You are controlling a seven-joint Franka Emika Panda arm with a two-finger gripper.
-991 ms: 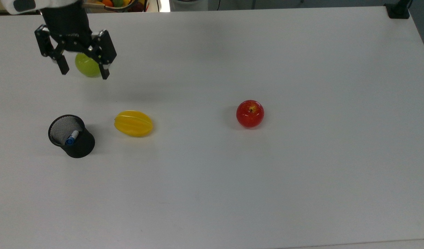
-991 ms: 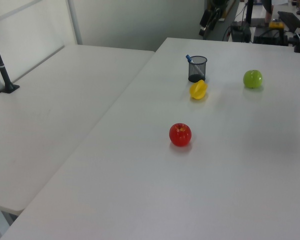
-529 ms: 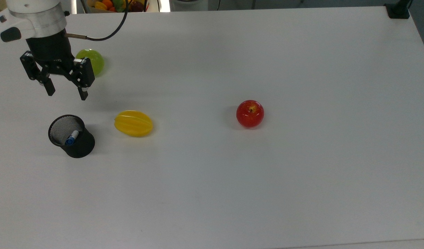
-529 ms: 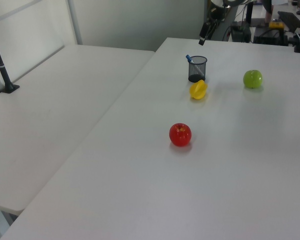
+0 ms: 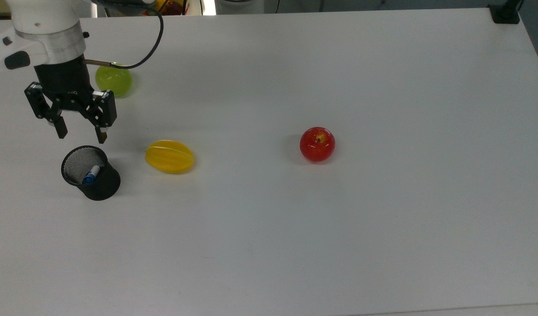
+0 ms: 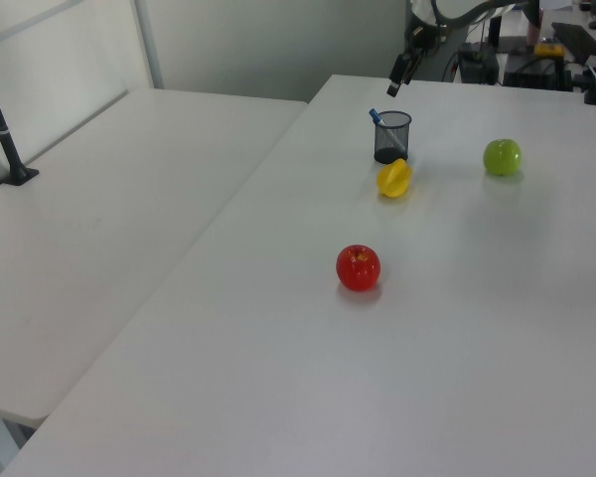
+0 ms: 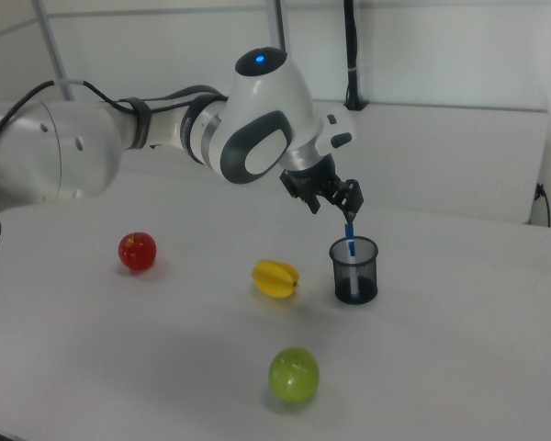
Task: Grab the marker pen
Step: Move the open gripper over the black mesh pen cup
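In the top view we see the gripper (image 5: 81, 134) hanging with fingers spread apart and empty, just beyond the black mesh pen cup (image 5: 91, 173) at the top view's left. The marker pen (image 5: 91, 174) stands inside that cup, blue cap up. A yellow starfruit (image 5: 169, 156) lies right of the cup, a green apple (image 5: 114, 80) farther back, a red apple (image 5: 317, 144) well right.

In the left view we see the pen (image 6: 375, 117) leaning out of the cup (image 6: 391, 137).

In the right view we find the gripper (image 7: 335, 207) just above the pen (image 7: 350, 238).

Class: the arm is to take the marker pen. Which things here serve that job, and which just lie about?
Serve the job: marker pen, black mesh cup holding it, gripper open above.
Lying about: yellow fruit, red apple, green apple.
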